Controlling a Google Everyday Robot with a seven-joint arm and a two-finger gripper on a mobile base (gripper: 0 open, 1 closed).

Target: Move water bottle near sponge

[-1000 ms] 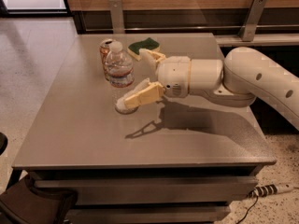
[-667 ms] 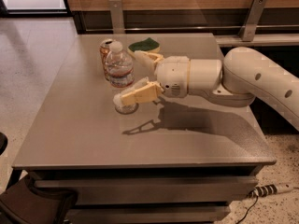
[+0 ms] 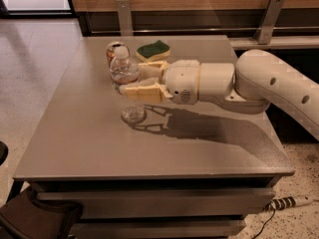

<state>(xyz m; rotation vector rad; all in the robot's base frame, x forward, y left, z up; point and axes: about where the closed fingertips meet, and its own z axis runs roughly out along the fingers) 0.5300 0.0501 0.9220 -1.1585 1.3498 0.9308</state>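
The water bottle (image 3: 124, 69), clear and ribbed with a white cap, stands on the grey table (image 3: 75, 138) left of centre. My gripper (image 3: 131, 79) reaches in from the right and its two cream fingers (image 3: 142, 91) sit on either side of the bottle's middle, closing on it. The sponge (image 3: 153, 50), dark green over pale yellow, lies flat at the back of the table, just behind my gripper and a short way right of the bottle's cap.
An orange-copper drink can (image 3: 111, 49) stands right behind the bottle, partly hidden by it. My white arm (image 3: 269, 83) spans the right half of the table. Wooden wall and metal brackets (image 3: 123, 14) run behind the back edge. A power strip (image 3: 289, 202) lies on the floor.
My gripper moved left from beside the bottle and its fingers are now closing around the bottle. The bottle stands a little nearer the front than before.
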